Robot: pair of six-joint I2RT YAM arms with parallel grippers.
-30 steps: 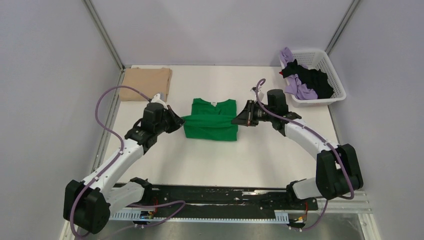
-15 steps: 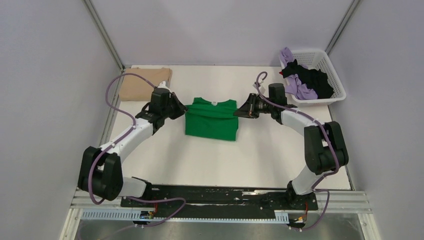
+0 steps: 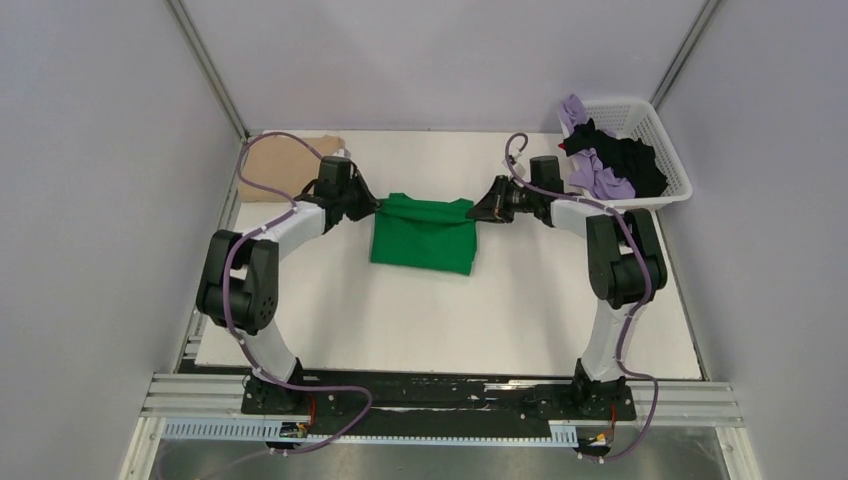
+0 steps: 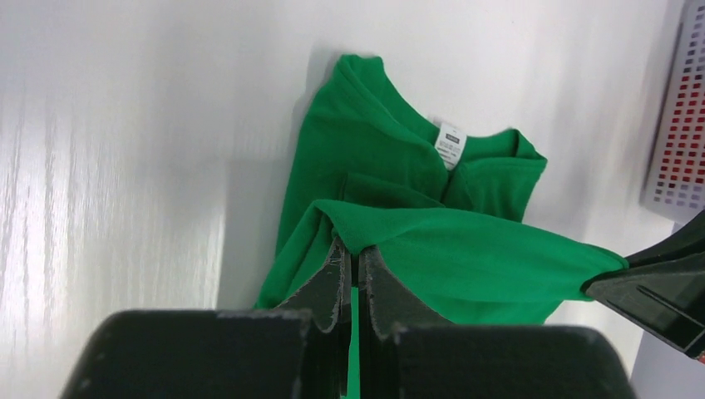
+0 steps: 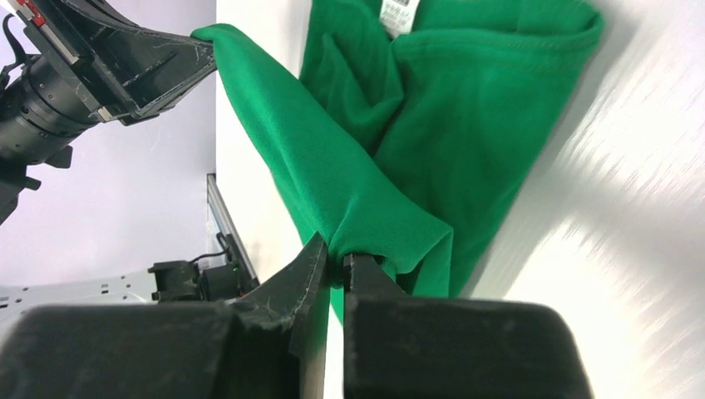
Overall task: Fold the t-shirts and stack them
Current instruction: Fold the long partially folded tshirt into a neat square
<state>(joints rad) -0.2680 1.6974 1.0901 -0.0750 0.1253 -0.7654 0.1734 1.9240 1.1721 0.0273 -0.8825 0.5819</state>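
At the far left corner of the green t-shirt (image 3: 425, 240), the left hand (image 3: 368, 207) is clenched on a pinch of green cloth. In the left wrist view both fingers (image 4: 332, 283) press together with the fabric edge caught between them. At the shirt's far right corner the right hand (image 3: 482, 211) is clamped the same way on the same shirt, with cloth bunched right at its fingertips in the right wrist view.

A band of green fabric runs stretched from one hand to the other, raised above the rest of the shirt. Beyond that band the collar end shows, with the white label (image 4: 450, 143) inside the neck. The near part of the shirt slopes up from the white table (image 3: 450, 320) to the band, its near fold toward the arm bases.

A tan t-shirt (image 3: 275, 165), folded, sits left of and beyond the green shirt, apart from it and partly behind the left arm's cable. A white lattice basket (image 3: 652, 198) stands right of and beyond the green shirt, well apart. It holds a lilac t-shirt (image 3: 575, 110) and a black t-shirt (image 3: 630, 160), crumpled together. Both arms reach out to the shirt's far end.
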